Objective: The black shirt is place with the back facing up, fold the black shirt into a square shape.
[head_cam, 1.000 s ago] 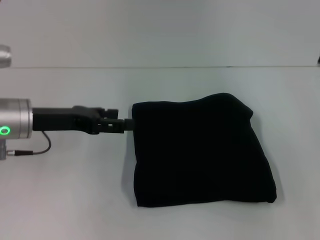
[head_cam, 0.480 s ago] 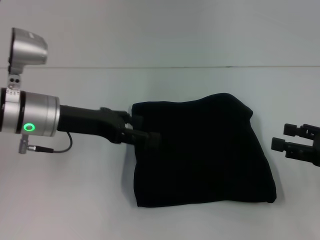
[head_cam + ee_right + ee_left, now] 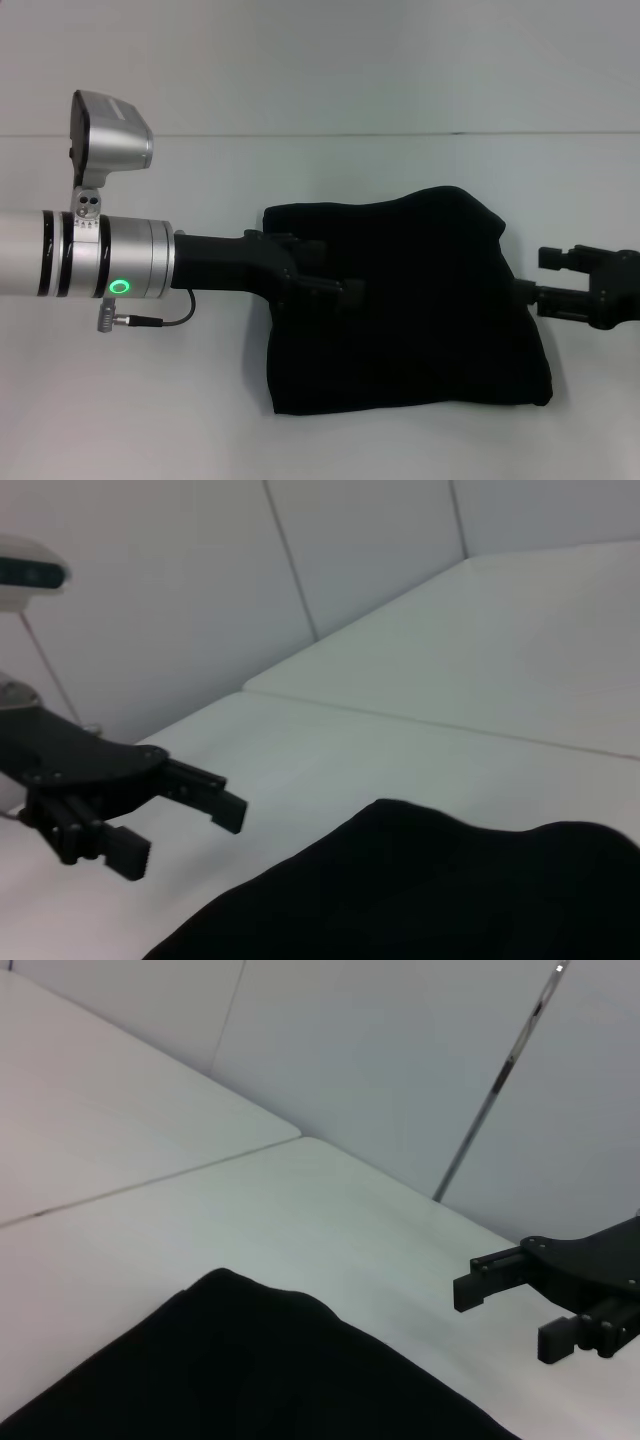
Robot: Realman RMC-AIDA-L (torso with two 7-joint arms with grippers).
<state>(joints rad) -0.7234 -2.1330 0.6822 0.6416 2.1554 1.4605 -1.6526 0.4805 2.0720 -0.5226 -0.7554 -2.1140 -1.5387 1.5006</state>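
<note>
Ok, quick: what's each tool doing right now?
Left tool: open, over the black shirt's left part, holding nothing.
Right tool: open, at the shirt's right edge, holding nothing.

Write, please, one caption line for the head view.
Folded black fabric shirt on white table, left gripper above it, right gripper at its edge.

Folded black shirt [image 3: 400,300] lying on surface [image 3: 150,400]; left end effector [image 3: 335,290] over its left edge, right end effector [image 3: 545,285] at its right edge.
</note>
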